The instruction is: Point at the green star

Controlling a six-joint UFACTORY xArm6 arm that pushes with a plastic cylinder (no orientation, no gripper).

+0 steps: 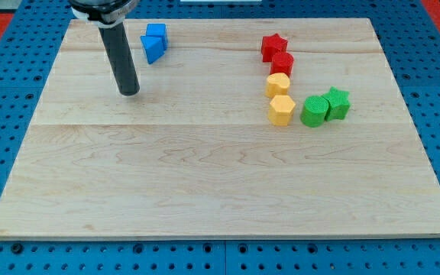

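Pointing barely begun: the tip stands far left of the green star.
No claw shows, so its state cannot be told; the whole surface crossing remains.

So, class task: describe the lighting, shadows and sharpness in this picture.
Camera view: even, soft light, no glare on the wooden board; only faint shadows beside the green star and my tip; the blocks look sharp, the rod's top is cropped.

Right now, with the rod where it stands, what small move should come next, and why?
Probably slide my tip toward the view's right and slightly down. It sits near the blue blocks, far from the green star, which touches the green cylinder. Passing below the yellow blocks should avoid knocking them.
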